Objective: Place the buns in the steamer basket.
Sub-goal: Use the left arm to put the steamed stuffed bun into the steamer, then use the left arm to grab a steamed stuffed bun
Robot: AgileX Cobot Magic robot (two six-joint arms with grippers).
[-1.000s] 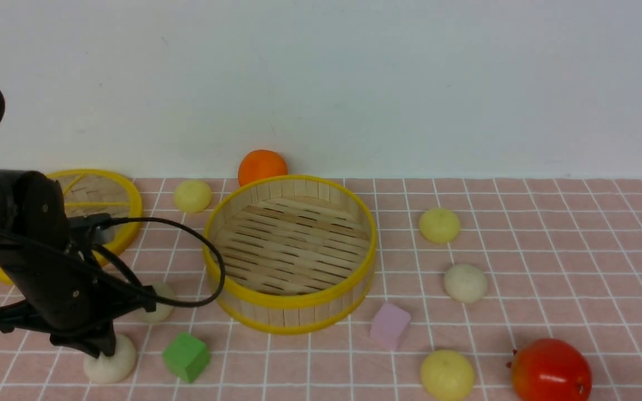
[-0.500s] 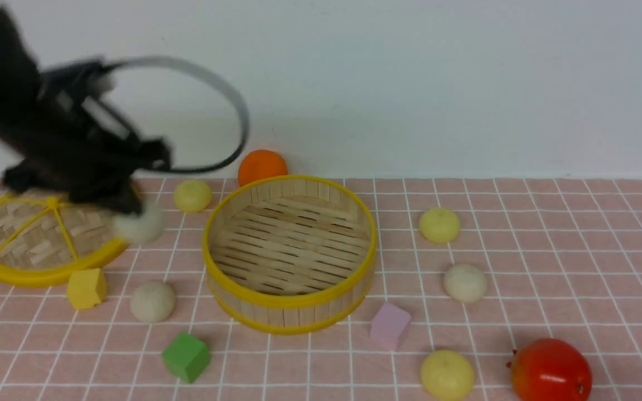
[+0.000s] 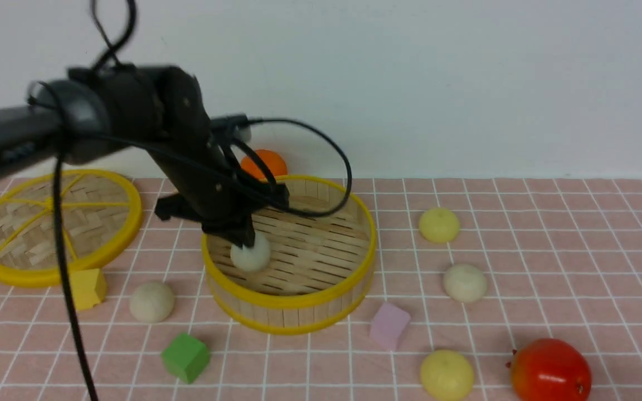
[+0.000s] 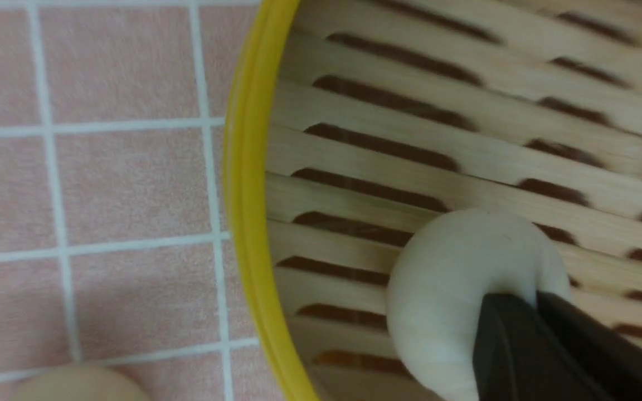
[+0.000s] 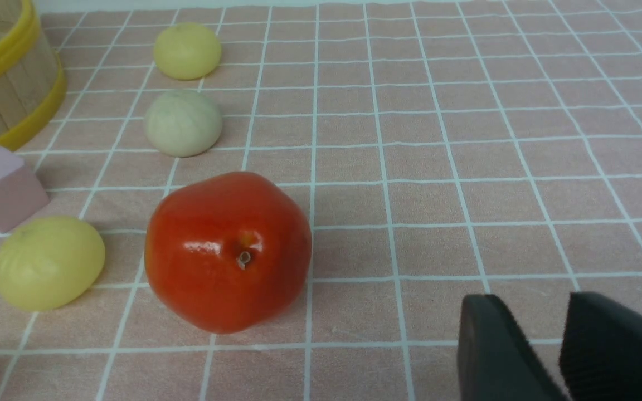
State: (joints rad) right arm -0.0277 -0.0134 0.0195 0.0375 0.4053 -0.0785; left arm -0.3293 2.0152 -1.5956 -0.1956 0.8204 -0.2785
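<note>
Left gripper is clenched on an off-white bun, pinching its top. The bun sits inside the steamer basket near its left wall; whether it touches the slatted floor can't be told. Right gripper hangs low over the counter, fingers slightly parted and empty, near the red fruit. Outside the basket: off-white buns at left and right, yellow buns at right and front right. The woven lid lies flat at far left. The orange fruit is behind the basket.
</note>
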